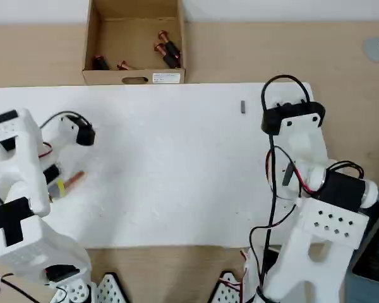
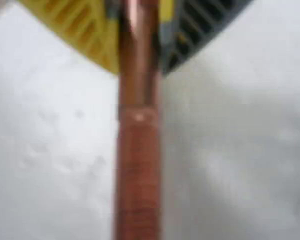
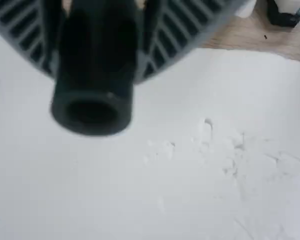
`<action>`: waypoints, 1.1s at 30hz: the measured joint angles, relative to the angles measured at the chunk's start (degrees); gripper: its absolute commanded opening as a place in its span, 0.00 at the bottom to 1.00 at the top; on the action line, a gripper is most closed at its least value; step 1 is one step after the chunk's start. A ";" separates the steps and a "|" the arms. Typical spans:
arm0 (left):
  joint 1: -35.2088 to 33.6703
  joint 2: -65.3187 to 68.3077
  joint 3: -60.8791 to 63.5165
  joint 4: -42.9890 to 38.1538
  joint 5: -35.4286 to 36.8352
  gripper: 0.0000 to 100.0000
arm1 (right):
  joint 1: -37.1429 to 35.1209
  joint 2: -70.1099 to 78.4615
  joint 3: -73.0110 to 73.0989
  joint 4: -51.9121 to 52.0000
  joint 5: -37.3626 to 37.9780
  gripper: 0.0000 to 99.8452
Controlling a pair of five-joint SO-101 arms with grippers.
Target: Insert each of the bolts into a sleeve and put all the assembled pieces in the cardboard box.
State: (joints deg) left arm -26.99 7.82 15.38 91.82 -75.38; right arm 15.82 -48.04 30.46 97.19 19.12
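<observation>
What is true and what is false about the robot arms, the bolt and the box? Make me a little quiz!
1. The left gripper holds a copper bolt. True.
2. The right gripper holds nothing. False: it grips a black sleeve.
3. The cardboard box has nothing inside. False: several assembled pieces lie in it.
4. A small dark piece lies by itself on the white mat. True.
</observation>
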 measured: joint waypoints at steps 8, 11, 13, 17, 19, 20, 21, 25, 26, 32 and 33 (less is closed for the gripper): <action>0.26 0.00 -13.36 6.95 19.78 0.00 | 0.00 0.00 0.00 0.00 0.00 0.01; 1.32 0.00 -17.05 7.21 29.98 0.00 | 0.00 0.00 0.00 0.00 0.00 0.01; 2.29 0.00 -19.78 7.21 36.40 0.00 | 0.00 0.00 0.00 0.09 0.00 0.01; 4.48 0.00 -24.00 7.30 48.00 0.00 | 0.00 0.00 0.00 0.62 0.00 0.01; 5.54 0.00 -25.49 7.30 55.03 0.00 | 0.00 0.00 0.00 0.70 0.00 0.01; 6.07 0.00 -25.93 7.30 59.08 0.00 | 0.00 0.00 0.00 0.70 0.00 0.01; 6.51 0.18 -26.29 7.30 63.38 0.00 | 0.00 0.00 0.00 0.70 0.00 0.01; 8.53 0.53 -26.64 7.30 81.85 0.00 | 0.00 0.00 0.00 0.70 0.00 0.01; 8.88 0.53 -26.64 7.30 86.95 0.00 | 0.00 0.00 0.00 0.70 0.00 0.01; 8.97 0.53 -26.64 7.30 115.34 0.00 | 0.00 0.00 0.00 0.70 0.00 0.01; 8.97 0.53 -26.64 7.30 118.95 0.00 | 0.00 0.00 0.00 0.70 0.00 0.01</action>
State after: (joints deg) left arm -18.02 8.35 -11.25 99.12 43.56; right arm 15.82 -48.04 30.46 97.89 19.12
